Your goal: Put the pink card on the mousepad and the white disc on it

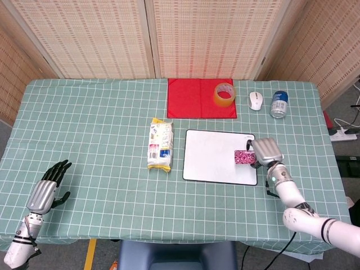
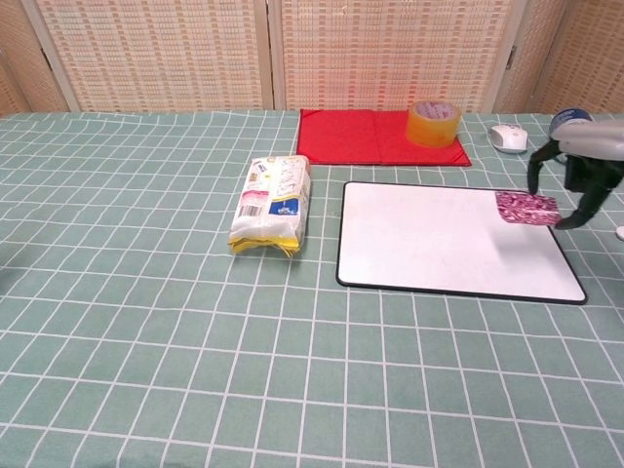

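Green checked cloth covers the worktop [image 1: 101, 124]. Right hand [image 1: 266, 152] holds the pink card [image 2: 526, 208] in closed fingers [image 2: 575, 216] above the mousepad [image 1: 216, 160], near its right edge. Risk: release there could leave the card overhanging. Left hand [image 1: 48, 190] rests empty, fingers spread.

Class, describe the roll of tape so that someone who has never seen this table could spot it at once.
Find the red cloth at the table's far edge, behind the white mousepad. The tape lies flat on the cloth's right end. It is the only ring-shaped thing: translucent amber with an open middle, unlike the white mouse and can to its right.
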Motion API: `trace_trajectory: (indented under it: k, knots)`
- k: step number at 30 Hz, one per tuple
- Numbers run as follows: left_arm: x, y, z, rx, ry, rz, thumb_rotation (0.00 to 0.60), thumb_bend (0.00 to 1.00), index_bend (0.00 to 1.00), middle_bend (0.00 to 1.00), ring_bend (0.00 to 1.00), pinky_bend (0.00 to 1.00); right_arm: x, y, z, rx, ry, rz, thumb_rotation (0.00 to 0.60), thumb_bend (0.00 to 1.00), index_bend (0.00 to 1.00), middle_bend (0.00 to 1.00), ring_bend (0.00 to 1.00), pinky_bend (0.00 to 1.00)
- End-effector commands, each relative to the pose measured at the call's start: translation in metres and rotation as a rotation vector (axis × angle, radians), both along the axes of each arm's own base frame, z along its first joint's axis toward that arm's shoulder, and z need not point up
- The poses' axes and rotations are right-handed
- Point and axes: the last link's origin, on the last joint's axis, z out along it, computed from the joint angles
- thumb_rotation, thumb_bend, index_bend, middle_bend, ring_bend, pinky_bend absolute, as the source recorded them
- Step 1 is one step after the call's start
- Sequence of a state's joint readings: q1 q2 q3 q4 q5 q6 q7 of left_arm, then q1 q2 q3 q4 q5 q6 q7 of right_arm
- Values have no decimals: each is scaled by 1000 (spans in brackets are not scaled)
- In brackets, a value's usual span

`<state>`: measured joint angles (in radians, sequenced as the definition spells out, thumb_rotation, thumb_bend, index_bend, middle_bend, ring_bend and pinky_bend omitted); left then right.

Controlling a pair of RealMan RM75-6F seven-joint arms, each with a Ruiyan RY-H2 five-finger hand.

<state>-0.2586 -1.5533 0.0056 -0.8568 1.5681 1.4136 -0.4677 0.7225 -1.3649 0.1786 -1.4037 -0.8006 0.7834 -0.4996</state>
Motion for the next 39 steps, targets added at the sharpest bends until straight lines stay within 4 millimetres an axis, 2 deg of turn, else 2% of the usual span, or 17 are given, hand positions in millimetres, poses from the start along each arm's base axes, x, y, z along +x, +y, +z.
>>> trace_trajectory:
  k: [1, 3, 5, 7, 10, 14, 16, 21, 24, 29, 32, 35, 39]
  knots:
    - [-1, 1, 1, 3, -2, 1, 600, 277, 4, 0, 0, 126, 33, -18, -25, 35, -7, 15, 600, 173, 439, 1000, 1000, 1000]
    - [-1, 1, 1, 3, -3, 1, 600, 277, 4, 0, 0, 126, 35, -20, -27, 35, -6, 13, 600, 173, 437, 1000, 1000, 1000]
    - [-1, 1, 2, 4, -4, 5, 600, 277, 4, 0, 0, 126, 46, -24, -33, 39, -9, 20, 600, 173, 436, 1000, 1000, 1000]
    - [-2, 0, 2, 1, -9, 7, 600, 277, 3, 0, 0, 126, 59, -27, -47, 62, -7, 27, 600, 173, 435, 1000, 1000, 1000]
    - [-1, 0, 4, 3, -12, -1, 600, 278, 4, 0, 0, 125, 61, -32, -61, 64, 15, 7, 600, 171, 423, 1000, 1000, 1000]
    - [-2, 0, 5, 6, -24, -1, 600, 278, 4, 0, 0, 125, 58, -36, -68, 75, 41, -18, 600, 33, 361, 1000, 1000, 1000]
    - [-2, 0, 5, 2, -27, -1, 600, 278, 4, 0, 0, 126, 56, -36, -69, 77, 48, -25, 600, 0, 329, 1000, 1000, 1000]
    - [-2, 0, 3, -7, -24, -2, 600, 277, 4, 0, 0, 125, 55, -35, -59, 60, 51, -35, 600, 0, 290, 1000, 1000, 1000]
    - [-2, 0, 3, -4, -32, 1, 600, 278, 4, 0, 0, 125, 50, -33, -34, 4, 52, -31, 600, 0, 303, 1000, 1000, 1000]
    - [-1, -1, 1, -18, -30, 2, 600, 278, 4, 0, 0, 126, 10, -29, 21, -107, 110, -91, 600, 12, 368, 1000, 1000, 1000]
    - [0, 0, 0, -21, -28, 2, 600, 278, 4, 0, 0, 126, -33, -29, 42, -131, 147, -189, 600, 100, 428, 1000, 1000, 1000]
    - [1, 0, -1, -24, -26, -1, 600, 279, 4, 0, 0, 126, -67, -28, 47, -131, 172, -256, 600, 152, 454, 1000, 1000, 1000]
    - [1, -1, -3, -32, -21, -3, 600, 278, 4, 0, 0, 126, -95, -27, 42, -127, 168, -305, 600, 178, 491, 1000, 1000, 1000]
